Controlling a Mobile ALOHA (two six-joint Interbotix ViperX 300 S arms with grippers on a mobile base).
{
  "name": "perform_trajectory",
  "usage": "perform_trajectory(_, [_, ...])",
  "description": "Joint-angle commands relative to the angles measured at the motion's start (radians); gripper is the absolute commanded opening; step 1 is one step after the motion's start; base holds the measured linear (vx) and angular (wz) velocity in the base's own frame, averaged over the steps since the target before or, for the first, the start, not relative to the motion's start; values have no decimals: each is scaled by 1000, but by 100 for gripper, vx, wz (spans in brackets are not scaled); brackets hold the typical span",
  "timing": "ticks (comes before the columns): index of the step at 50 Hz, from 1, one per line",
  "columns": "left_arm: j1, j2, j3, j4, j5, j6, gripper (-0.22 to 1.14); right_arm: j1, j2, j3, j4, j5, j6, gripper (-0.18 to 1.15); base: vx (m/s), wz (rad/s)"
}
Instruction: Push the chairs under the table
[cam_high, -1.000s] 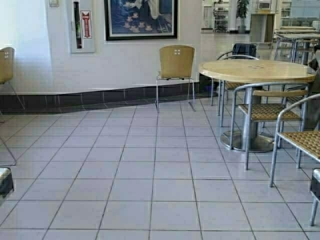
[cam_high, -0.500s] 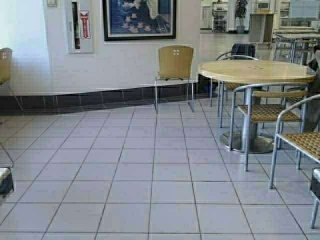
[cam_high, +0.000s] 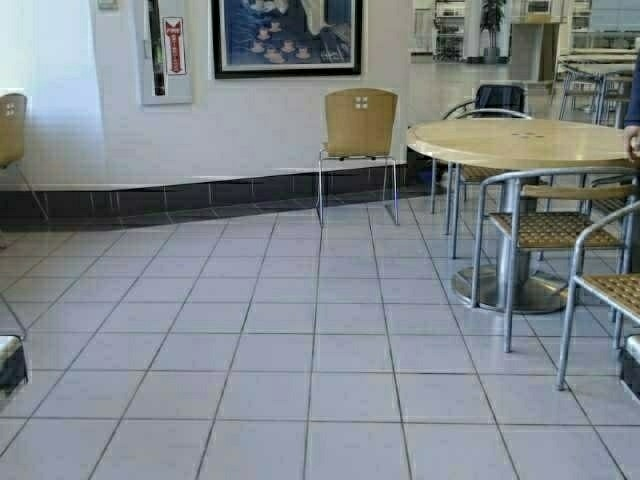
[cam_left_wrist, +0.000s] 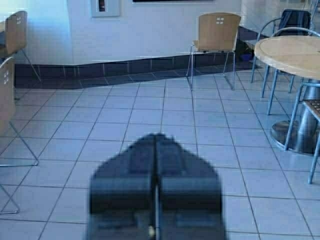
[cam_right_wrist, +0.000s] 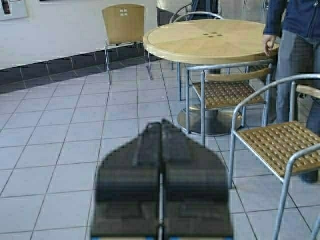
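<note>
We're looking out from up on the frame, facing the far wall across open floor tiles. Both wrist cams are sitting lower, pointing the same way over their own fingers. All three are catching the tan chair (cam_high: 358, 140) by the wall; the right one is closest to the round table (cam_right_wrist: 210, 40).

pale square floor tiles (cam_high: 300, 330) run to a white wall (cam_high: 260, 120) with a dark tiled skirting (cam_high: 200, 195). a framed blue picture (cam_high: 286, 35) and what looks like a fire extinguisher cabinet (cam_high: 163, 50) hang there. at right, a round wooden table (cam_high: 520, 142) on a metal pedestal, ringed by grey metal armchairs (cam_high: 535, 225) with woven seats
</note>
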Motion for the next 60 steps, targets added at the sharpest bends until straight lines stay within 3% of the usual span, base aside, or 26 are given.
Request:
perform_trajectory(1, [-2,8,-8,2,-6,-9,3,-2,2,-14,0,-6,3,4,25,2])
perform_trajectory(22, [-2,-31,9,2,-5,3,3,-2,-15,-15,3,-6,34,4,30,8])
perform_trajectory(60, [-2,-37,9,2,-6,-11,3,-2,-35,-15,3,-6,51,4,32,30])
